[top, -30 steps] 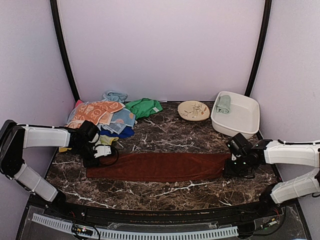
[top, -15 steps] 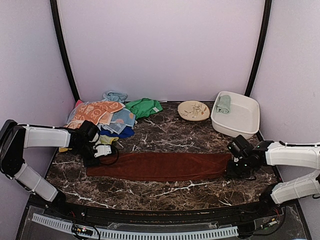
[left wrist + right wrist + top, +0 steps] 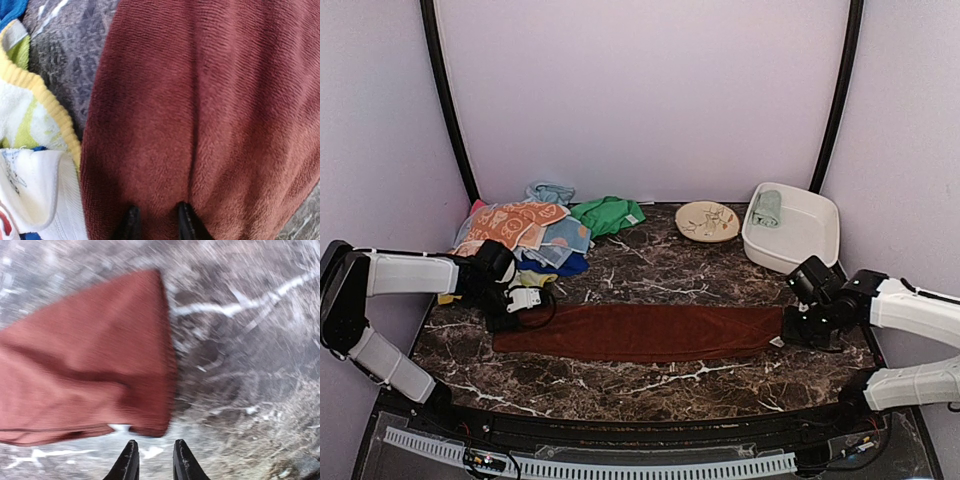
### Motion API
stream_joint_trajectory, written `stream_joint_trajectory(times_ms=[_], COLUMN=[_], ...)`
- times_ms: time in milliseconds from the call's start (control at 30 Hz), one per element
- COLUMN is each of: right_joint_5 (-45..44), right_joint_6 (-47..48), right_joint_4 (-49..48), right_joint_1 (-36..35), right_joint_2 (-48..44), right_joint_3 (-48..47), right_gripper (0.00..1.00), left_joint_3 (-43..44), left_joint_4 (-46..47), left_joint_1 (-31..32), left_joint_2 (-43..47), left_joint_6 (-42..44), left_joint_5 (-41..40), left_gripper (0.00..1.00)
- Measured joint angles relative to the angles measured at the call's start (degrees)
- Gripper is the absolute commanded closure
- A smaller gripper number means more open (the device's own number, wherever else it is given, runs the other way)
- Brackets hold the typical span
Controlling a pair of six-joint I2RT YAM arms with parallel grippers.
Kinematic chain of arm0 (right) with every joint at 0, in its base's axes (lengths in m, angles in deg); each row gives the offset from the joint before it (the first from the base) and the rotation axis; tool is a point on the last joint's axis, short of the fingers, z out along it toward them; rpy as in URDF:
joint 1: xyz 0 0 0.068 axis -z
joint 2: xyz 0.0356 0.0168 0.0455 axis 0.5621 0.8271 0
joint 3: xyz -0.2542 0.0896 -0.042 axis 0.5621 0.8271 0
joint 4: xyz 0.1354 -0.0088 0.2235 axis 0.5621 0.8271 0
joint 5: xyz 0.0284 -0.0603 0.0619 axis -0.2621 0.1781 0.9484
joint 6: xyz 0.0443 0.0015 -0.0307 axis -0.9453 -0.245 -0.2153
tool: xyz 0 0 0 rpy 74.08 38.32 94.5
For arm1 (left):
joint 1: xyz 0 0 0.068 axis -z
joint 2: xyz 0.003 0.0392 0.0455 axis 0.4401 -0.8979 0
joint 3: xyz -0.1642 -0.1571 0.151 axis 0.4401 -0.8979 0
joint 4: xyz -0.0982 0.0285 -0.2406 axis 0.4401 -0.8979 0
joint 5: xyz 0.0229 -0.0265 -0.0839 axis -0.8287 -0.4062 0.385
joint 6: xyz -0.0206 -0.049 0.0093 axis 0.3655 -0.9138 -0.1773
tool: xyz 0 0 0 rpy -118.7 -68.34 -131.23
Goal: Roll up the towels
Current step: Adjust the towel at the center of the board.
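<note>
Maroon towel [image 3: 200, 125], tool [image 3: 157, 223] tips apart, not pinching it

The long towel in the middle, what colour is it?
The long towel is plain dark reddish-brown; the left wrist view shows it best.

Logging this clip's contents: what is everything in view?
maroon towel: one, dark maroon-brown, long strip across the near table
loose towels: several, orange, blue, yellow, piled back left
green towel: one, green, beside the pile
mint towel: one, pale mint, inside the tub
tub: one, white, back right
plate: one, beige, beside the tub
table: one, dark marble
left gripper: one, black, on the strip's left end
right gripper: one, black, open, just off its right end
</note>
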Motion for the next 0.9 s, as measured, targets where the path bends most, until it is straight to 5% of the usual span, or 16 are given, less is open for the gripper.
stream_joint_trajectory(times_ms=[400, 900], right_joint_5=[9.75, 8.55], right_joint_6=[0.52, 2.38], right_joint_4=[-11.32, -11.13], right_joint_1=[-0.63, -9.77], right_joint_2=[8.63, 19.65], right_joint_3=[-0.59, -13.16], right_gripper=[0.71, 0.78], left_joint_3=[0.35, -0.37], left_joint_4=[-12.24, -12.87], left_joint_1=[-0.28, -0.28], left_joint_2=[4.72, 4.22], left_joint_6=[-0.37, -1.42], left_joint_5=[4.96, 6.12], left_gripper=[0.62, 0.63])
